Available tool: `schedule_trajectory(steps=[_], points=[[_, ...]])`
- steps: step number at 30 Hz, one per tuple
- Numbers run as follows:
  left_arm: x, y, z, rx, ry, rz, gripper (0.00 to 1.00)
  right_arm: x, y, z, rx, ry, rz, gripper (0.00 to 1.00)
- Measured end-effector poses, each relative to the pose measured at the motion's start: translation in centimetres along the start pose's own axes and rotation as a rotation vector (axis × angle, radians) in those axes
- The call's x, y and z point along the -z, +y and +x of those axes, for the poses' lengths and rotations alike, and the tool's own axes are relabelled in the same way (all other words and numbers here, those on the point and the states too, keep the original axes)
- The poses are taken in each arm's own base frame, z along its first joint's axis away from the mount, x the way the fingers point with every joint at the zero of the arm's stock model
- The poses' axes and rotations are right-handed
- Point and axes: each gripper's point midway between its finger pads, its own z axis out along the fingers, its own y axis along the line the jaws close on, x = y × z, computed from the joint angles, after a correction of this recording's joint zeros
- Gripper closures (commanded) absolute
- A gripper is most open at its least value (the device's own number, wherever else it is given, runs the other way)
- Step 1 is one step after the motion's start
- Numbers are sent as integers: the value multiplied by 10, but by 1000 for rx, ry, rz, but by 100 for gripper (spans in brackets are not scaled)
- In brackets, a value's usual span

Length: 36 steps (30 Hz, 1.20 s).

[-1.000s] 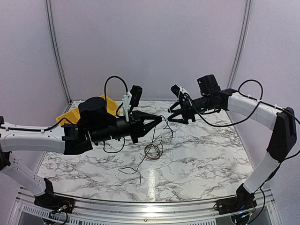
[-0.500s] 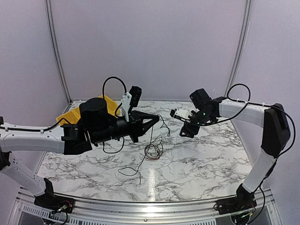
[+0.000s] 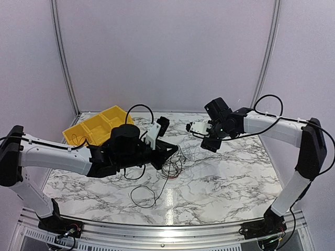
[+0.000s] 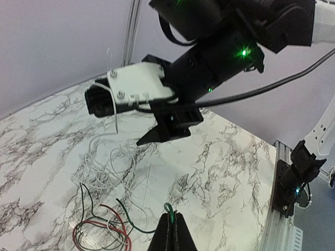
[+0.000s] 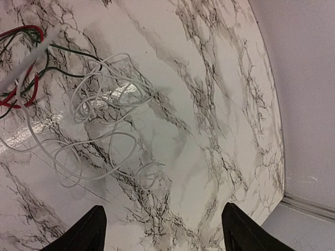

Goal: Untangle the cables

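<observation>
The cables lie in a loose tangle on the marble table (image 3: 235,178): red, green and black wires (image 3: 170,168) (image 4: 99,230) beside thin white loops (image 5: 104,110) (image 4: 104,167). A black strand (image 3: 144,193) trails toward the front edge. My left gripper (image 3: 176,149) (image 4: 175,215) hovers high over the tangle, shut on a green wire (image 4: 168,208) whose small loop pokes out past the fingertips. To the right of the pile my right gripper (image 3: 208,145) (image 5: 163,214) points down at the table, open, with nothing between its fingers and the white loops just ahead of it.
A yellow bin (image 3: 97,128) with compartments sits at the back left, behind the left arm. Pale walls close the table at the back and on both sides. The right arm's black cable (image 3: 272,102) arcs above its forearm.
The left gripper has dropped toward the table and drawn back, still pinching the green wire. The right gripper has pulled away from it, turned downward and opened wider.
</observation>
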Motion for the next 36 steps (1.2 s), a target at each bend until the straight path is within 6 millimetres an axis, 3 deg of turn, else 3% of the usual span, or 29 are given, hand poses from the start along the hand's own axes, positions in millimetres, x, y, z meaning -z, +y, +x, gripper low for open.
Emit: schedule_trajectory(steps=[3,7,9,13,16,22,26,32,36], points=[[-2,0,21,10,53,14,100,9,9,-11,-18,-68,-64,24],[-4,-2,31,20,81,35,100,26,15,-25,-7,-137,-91,25],[-7,-6,40,27,107,68,87,28,17,-29,24,-132,-63,25],[-16,-16,62,38,173,136,52,31,28,-35,55,-148,-93,25],[-17,-11,66,42,183,109,45,32,35,-37,56,-164,-128,25],[-15,23,46,4,110,-69,34,38,40,-43,57,-186,-166,26],[-18,49,35,-6,85,-169,34,43,42,-49,56,-210,-189,26],[-42,79,16,22,46,-222,38,52,43,-58,41,-241,-223,26],[-56,85,17,48,41,-181,54,53,46,-59,37,-248,-240,27]])
